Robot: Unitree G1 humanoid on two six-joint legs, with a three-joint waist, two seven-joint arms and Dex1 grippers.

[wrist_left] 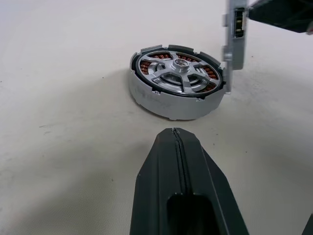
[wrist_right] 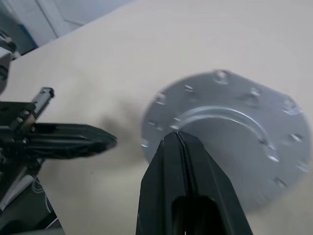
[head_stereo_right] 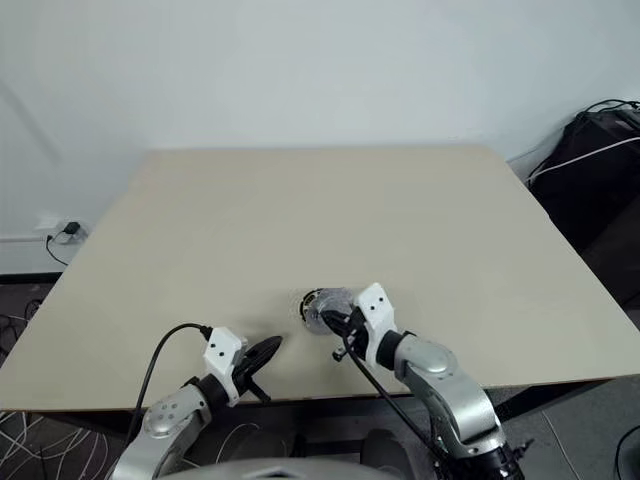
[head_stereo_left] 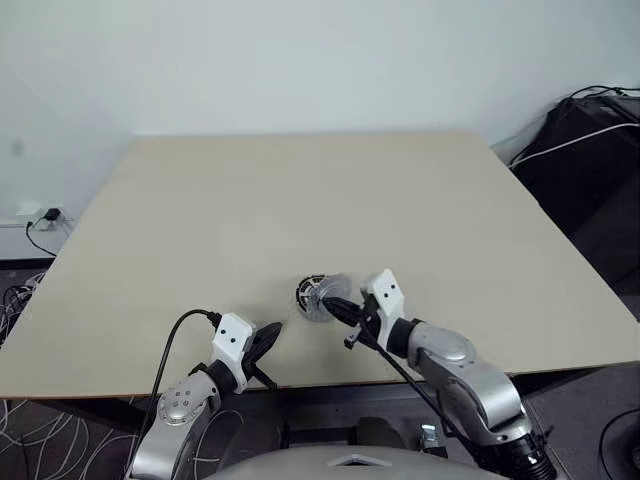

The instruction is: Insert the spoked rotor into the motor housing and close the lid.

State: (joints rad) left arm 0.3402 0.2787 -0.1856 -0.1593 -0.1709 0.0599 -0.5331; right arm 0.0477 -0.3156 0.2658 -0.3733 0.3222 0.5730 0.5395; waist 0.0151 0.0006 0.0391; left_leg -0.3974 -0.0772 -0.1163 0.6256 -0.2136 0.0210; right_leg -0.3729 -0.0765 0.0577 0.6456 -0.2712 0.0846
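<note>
Here the motor housing (wrist_left: 177, 82) lies flat on the beige table (head_stereo_left: 300, 200), near its front edge, and the spoked rotor (wrist_left: 179, 74) sits already inside it, with copper windings showing between the spokes. The lid (wrist_right: 230, 132) is held on edge by the right gripper (head_stereo_left: 335, 308), whose fingers are pressed together on its rim; it stands tilted just beside the housing, on its right side. The left gripper (head_stereo_left: 268, 338) hovers low near the table's front edge, to the left of the housing and apart from it, its jaws fully closed and holding nothing
</note>
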